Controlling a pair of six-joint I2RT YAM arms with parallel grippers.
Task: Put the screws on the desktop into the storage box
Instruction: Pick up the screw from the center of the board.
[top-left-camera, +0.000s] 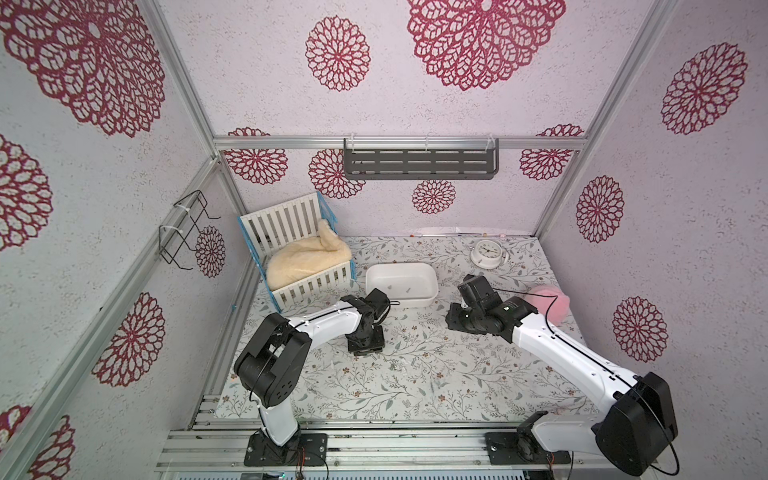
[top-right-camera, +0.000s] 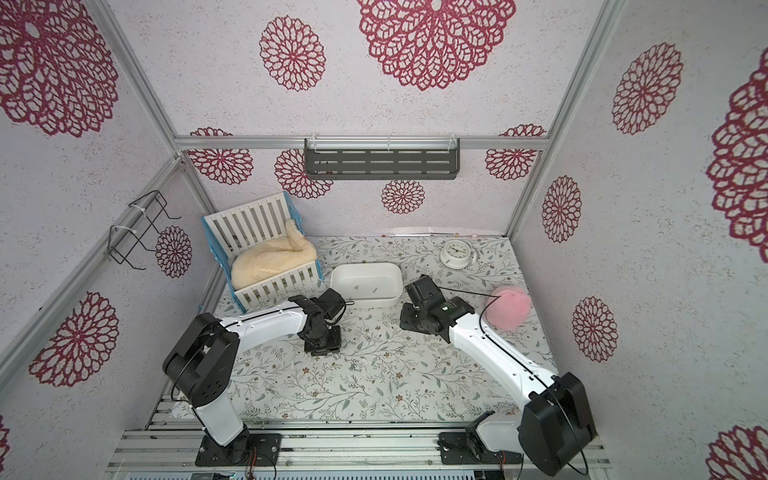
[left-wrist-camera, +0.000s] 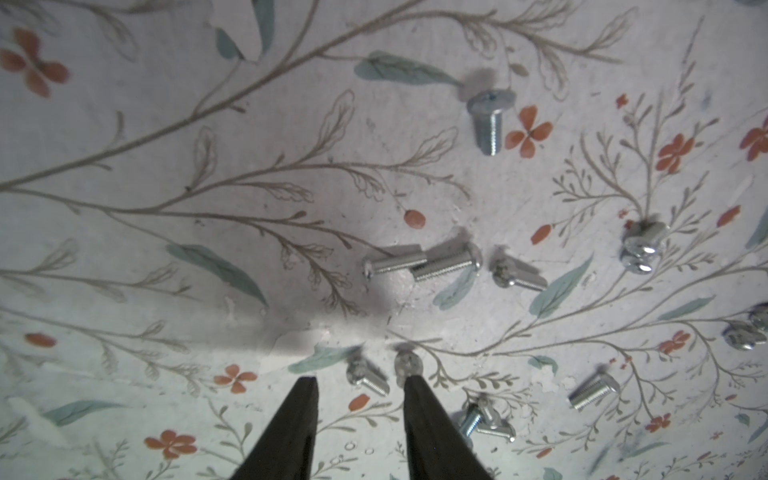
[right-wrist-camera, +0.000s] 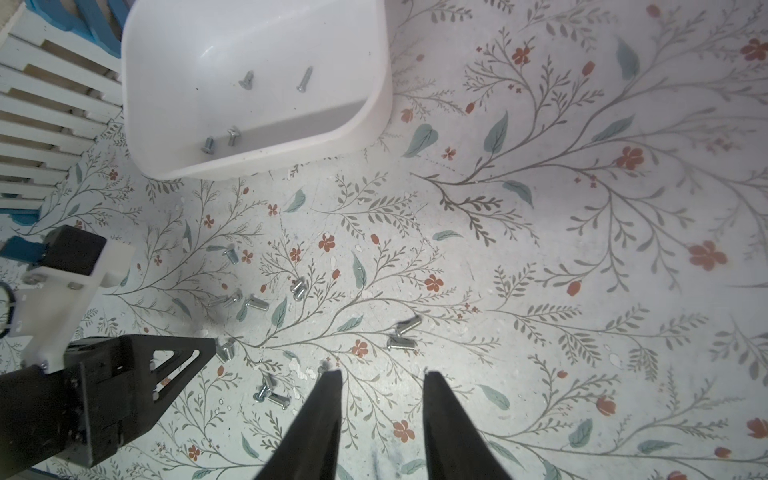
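Four screws lay in the storage box; many more littered the desktop. The left gripper stood part-open, straddling one. The right gripper was part-open and empty.

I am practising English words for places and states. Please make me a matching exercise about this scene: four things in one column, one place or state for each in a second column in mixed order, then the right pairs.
Things
1. storage box
2. crib
3. clock
4. left gripper

Places and states
A. open, low over loose screws on the desktop
B. round and white, dial visible from above
C. holds a cream fluffy cloth
D. has four screws inside

Pairs: 1-D, 2-C, 3-B, 4-A
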